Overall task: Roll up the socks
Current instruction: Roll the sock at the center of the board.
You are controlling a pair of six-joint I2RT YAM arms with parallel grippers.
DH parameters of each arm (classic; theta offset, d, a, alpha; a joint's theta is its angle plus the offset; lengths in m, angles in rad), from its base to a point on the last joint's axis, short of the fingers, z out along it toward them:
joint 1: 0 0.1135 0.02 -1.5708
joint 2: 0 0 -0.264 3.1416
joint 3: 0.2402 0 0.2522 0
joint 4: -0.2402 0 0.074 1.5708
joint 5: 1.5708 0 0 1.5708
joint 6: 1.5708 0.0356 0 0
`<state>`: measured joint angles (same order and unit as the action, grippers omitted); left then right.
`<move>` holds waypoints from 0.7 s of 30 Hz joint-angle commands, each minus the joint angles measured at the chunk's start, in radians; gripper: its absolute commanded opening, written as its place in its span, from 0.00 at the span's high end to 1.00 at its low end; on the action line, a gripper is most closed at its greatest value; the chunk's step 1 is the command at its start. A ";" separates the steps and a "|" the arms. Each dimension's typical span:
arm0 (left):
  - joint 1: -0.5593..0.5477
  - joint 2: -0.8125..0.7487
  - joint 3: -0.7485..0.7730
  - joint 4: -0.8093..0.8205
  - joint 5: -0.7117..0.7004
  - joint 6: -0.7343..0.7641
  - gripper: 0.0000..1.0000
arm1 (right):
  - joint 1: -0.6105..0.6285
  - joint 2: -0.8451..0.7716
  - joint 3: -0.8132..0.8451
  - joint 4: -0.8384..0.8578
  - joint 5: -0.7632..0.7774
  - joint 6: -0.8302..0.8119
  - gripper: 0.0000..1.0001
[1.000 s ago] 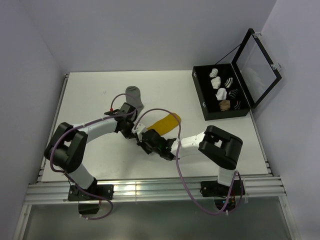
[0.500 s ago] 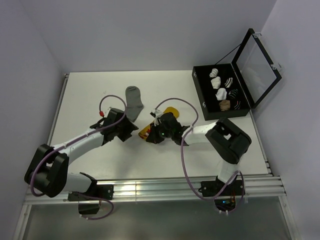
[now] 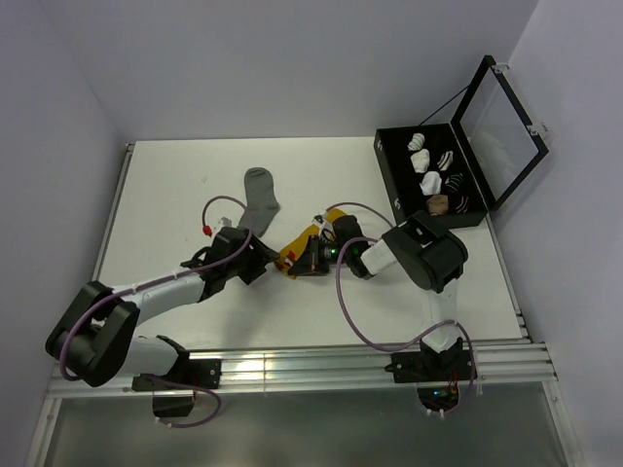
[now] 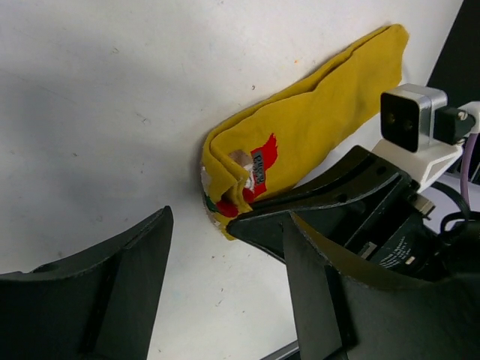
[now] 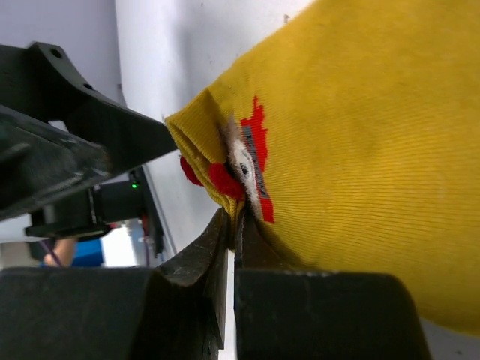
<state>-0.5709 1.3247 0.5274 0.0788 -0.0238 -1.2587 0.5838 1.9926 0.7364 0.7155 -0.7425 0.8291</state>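
1. Your mustard-yellow sock (image 3: pixel 313 241) lies near the middle of the desk (image 3: pixel 165 185), on a slant. Its long end points toward the far right corner and its folded-over end toward the near left corner.
2. At that folded-over end the fabric is doubled back on itself, and the red mark (image 4: pixel 262 154) faces up right at the fold.
3. Your right gripper (image 5: pixel 235 225) reaches in from the right-edge side. Its fingers are pressed together on the edge of the fold, just beside the red mark, so it is pinching the mustard-yellow sock.
4. Your left gripper (image 3: pixel 255 265) sits just beside the folded end, on the side toward the left edge. Its fingers (image 4: pixel 112 285) are spread wide with only bare desk between them. The sock's end lies just ahead of the tips, and none of the sock is between them.
5. Your grey sock (image 3: pixel 261 195) lies flat, left of centre and closer to the far edge than the left gripper. It is near the mustard-yellow sock but not touching it, and neither gripper touches it.
6. A black box (image 3: pixel 391 190) sits by the right edge near the far right corner. Its lid (image 3: pixel 501 122) stands open, and white, striped and tan sock bundles (image 3: pixel 428 182) are inside.
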 commanded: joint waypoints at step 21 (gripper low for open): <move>-0.023 0.054 -0.147 0.418 -0.024 0.171 0.64 | -0.053 0.067 0.024 -0.076 -0.032 0.061 1.00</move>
<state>-0.5888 1.3708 0.3740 0.3683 -0.0662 -1.1648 0.5423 2.0335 0.7525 0.7132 -0.8192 0.9257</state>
